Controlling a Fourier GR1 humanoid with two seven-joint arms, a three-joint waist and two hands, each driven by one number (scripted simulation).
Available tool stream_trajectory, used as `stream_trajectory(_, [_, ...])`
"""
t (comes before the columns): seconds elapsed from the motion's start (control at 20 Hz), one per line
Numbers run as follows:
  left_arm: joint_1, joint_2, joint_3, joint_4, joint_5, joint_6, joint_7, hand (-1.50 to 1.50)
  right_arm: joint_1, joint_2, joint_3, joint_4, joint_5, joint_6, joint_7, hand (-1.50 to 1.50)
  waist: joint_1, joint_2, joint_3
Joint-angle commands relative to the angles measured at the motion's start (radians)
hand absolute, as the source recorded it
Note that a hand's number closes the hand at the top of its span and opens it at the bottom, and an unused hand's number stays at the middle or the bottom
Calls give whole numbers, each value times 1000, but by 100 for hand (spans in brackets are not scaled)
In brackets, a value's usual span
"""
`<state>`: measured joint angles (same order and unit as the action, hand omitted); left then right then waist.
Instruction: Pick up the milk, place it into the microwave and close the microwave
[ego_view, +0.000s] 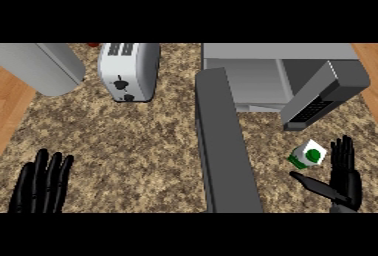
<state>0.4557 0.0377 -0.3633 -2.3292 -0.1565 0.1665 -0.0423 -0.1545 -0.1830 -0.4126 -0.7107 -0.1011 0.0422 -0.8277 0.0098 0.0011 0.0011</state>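
Observation:
A small white milk carton (308, 154) with green markings stands on the granite counter at the right, in front of the microwave (275, 75). The microwave's cavity is exposed, and its door (222, 145) swings far out toward me as a long grey slab. My right hand (341, 176) is open just right of the carton, fingers straight up and thumb stretched below the carton, not touching it. At the lower left my left hand (41, 185) rests open, fingers up.
A silver toaster (128, 70) stands at the back left. A grey rounded appliance (40, 65) fills the far left corner. The microwave's dark control panel (321, 95) juts out just above the carton. Wood floor (11, 107) shows past the counter's left edge.

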Motion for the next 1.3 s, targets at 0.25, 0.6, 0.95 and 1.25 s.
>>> stream_trajectory(0.25, [29, 30, 7, -68, 20, -2, 34, -150, -119, -86, -35, 406, 23, 57, -253, -150, 9, 3, 1])
stream_trajectory(0.6, [21, 1, -29, 7, -2, 23, -21, -150, -142, -96, 40, 389, 130, -60, -363, 150, 13, 6, 2])
stream_trajectory(0.95, [67, 33, -30, -40, 19, 6, -10, -150, -149, -24, 95, 327, 124, 141, -366, 150, 2, -2, 0])
stream_trajectory(1.25, [91, 17, -44, -18, 4, 29, -53, -150, -127, 6, 144, 226, 115, 203, -339, 150, -4, -4, -1])
